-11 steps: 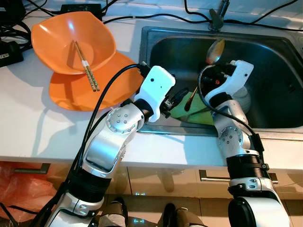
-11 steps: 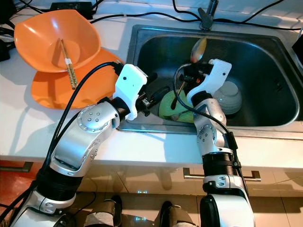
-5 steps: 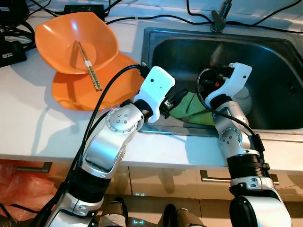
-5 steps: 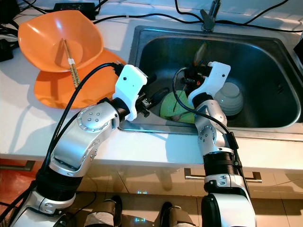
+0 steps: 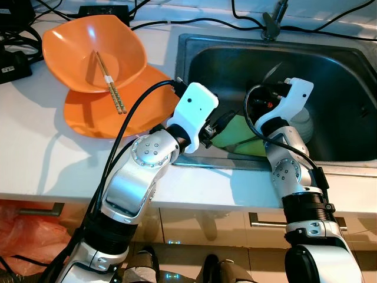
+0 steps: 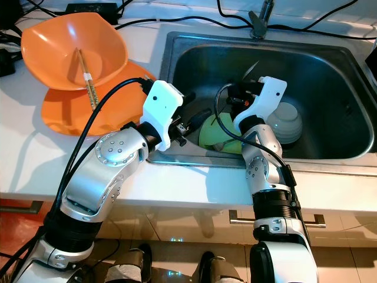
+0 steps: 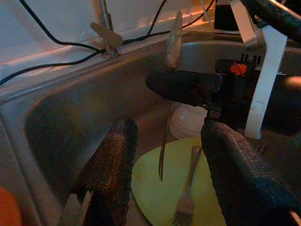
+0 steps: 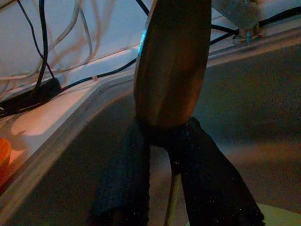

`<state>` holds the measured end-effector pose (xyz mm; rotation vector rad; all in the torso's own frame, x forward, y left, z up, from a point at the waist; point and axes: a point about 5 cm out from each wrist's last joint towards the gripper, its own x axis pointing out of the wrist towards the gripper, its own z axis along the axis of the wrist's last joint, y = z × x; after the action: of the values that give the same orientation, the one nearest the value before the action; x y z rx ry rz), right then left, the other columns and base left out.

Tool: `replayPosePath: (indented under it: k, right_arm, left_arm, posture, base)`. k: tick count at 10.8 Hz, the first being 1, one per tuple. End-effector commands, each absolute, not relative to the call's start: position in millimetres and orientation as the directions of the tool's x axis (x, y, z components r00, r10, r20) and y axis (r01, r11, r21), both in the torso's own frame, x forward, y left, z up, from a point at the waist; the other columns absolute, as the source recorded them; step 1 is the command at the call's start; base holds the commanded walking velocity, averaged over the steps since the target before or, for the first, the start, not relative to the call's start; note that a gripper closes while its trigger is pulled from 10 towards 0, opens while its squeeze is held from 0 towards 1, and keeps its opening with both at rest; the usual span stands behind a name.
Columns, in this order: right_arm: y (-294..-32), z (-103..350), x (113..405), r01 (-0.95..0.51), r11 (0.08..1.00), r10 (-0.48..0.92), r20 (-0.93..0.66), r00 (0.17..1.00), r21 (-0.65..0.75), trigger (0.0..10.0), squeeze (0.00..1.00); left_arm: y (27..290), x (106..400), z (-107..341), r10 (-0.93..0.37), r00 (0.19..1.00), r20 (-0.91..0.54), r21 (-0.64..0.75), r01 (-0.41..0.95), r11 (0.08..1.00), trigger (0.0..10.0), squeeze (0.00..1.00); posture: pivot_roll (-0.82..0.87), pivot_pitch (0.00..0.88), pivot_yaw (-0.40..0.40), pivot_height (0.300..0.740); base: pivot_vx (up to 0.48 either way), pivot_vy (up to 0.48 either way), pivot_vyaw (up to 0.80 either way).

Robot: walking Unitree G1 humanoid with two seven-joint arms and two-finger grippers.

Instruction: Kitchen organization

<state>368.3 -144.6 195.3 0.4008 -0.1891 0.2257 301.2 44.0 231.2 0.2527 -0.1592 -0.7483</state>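
- Orange bowl (image 5: 94, 52): I see it at the far left of the white bench (image 5: 35, 147), resting on an orange plate (image 5: 118, 109).
- Chopsticks (image 5: 108, 81): one pair, lying inside the orange bowl with the tips over its near rim.
- Left tool (image 7: 162, 188): at the sink's left near corner, over the basin; fingers (image 7: 113, 174) spread wide, holding nothing.
- Sink (image 5: 330, 65): steel basin set in the bench, tap (image 5: 270, 23) at the back edge.
- Green plate (image 7: 169, 188): on the sink floor, near left side, just ahead of my left tool.
- Fork (image 7: 187, 197): lying on the green plate.
- Right tool (image 8: 164, 141): above the basin, near its middle; fingers closed narrow on the spoon's handle just under the bowl.
- Spoon (image 8: 171, 61): metal, held upright in the right tool, handle hanging down over the green plate.
- White bowl (image 6: 284, 121): in the sink, just right of the green plate, partly behind my right arm.
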Motion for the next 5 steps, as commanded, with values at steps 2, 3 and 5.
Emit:
replayPosePath:
  k: [2,3,5]
  right_arm:
    - [-148.6,179.3,363.9,-0.224,0.898,0.167,0.179,0.970,0.377,10.0,1.00]
    - [-150.3,179.6,363.7,-0.212,0.908,0.157,0.174,0.972,0.360,10.0,0.59]
    - [-151.0,180.0,363.9,-0.204,0.919,0.154,0.169,0.974,0.337,10.0,0.00]
  left_arm:
    - [38.7,295.6,229.8,-0.711,0.701,0.044,0.288,0.673,0.681,10.0,0.00]
    - [38.1,295.3,229.3,-0.713,0.700,0.043,0.286,0.675,0.680,10.0,0.00]
    - [37.4,294.5,228.4,-0.714,0.699,0.039,0.285,0.677,0.679,10.0,0.00]
  posture:
    - [0.16,0.222,-0.039,0.740]
    - [0.16,0.229,-0.039,0.740]
    - [0.17,0.237,-0.040,0.740]
  base:
    - [0.000,0.000,0.00]
    - [0.000,0.000,0.00]
    - [0.000,0.000,0.00]
